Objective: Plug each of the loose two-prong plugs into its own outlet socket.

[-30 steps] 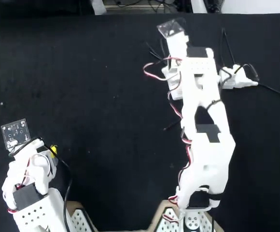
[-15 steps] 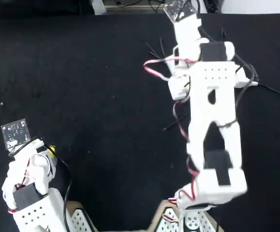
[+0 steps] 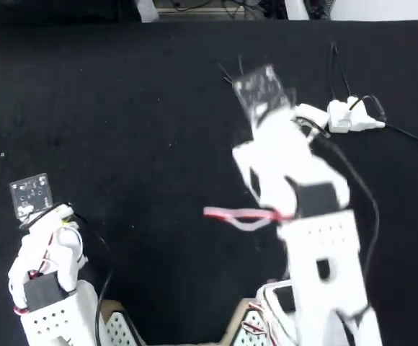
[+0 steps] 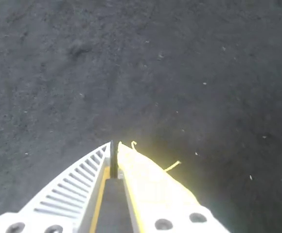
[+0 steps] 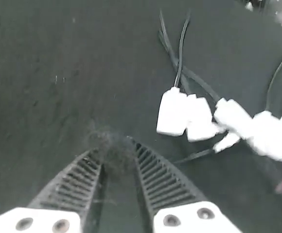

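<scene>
Left end effector (image 4: 115,148): at the near left of the desk (image 3: 144,108) in the high view; fingers pressed together, nothing held.
Desk: black and matte, under both arms.
Right end effector (image 5: 117,148): right of centre, low over the desk and near the plugs; fingers narrowly parted, nothing between them.
Two-prong plugs (image 5: 172,111): two white bodies lying side by side on the desk, touching, black cords trailing away.
Outlet block (image 3: 349,115): white, at the far right, just beside the plugs; black cords attached.
</scene>
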Motion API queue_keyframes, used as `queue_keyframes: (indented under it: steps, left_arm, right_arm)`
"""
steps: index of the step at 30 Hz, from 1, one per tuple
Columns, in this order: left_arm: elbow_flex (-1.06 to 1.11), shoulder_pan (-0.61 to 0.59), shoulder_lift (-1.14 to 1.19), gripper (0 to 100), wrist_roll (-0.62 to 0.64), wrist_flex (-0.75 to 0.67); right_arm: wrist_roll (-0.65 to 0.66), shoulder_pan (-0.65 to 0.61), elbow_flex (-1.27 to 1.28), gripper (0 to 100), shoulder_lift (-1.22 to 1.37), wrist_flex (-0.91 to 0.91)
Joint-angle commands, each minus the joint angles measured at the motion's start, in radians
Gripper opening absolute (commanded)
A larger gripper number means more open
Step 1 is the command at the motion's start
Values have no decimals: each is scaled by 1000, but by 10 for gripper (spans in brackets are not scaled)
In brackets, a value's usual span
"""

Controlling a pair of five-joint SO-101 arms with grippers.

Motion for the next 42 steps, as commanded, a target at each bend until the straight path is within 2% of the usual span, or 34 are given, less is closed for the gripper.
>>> queue_keyframes:
  steps: [1, 3, 7, 9, 12, 14, 18, 26, 28, 36, 42]
  left_arm:
    - [-47, 79, 2, 33, 3, 26]
    - [-15, 131, 2, 33, 0, 11]
    - [153, 249, 2, 33, 0, -132]
    - [159, 271, 6, 33, 2, -181]
    - [159, 275, -11, 33, 5, -176]
    - [159, 275, -17, 33, 5, -126]
    - [159, 274, -21, 30, 2, 46]
    - [159, 272, -18, 32, 5, 38]
    - [159, 272, -18, 31, 5, 38]
    - [159, 272, -18, 31, 5, 38]
    - [159, 271, -21, 31, 5, 40]
  right_arm:
    - [-14, -14, 186, 11, -213, -34]
    - [-49, -11, 280, 11, -331, -37]
    - [-201, -9, 427, 11, -585, -34]
    - [-250, -8, 503, 11, -719, -34]
    - [-287, -14, 631, 11, -917, -12]
    - [-290, -14, 702, 11, -1032, 34]
    - [-290, -8, 757, 11, -978, 103]
    - [-282, -8, 937, 11, -1018, 173]
    - [-281, -9, 931, 11, -1013, 241]
    - [-281, -9, 931, 11, -1012, 241]
    - [-282, 190, 931, 11, -1018, 242]
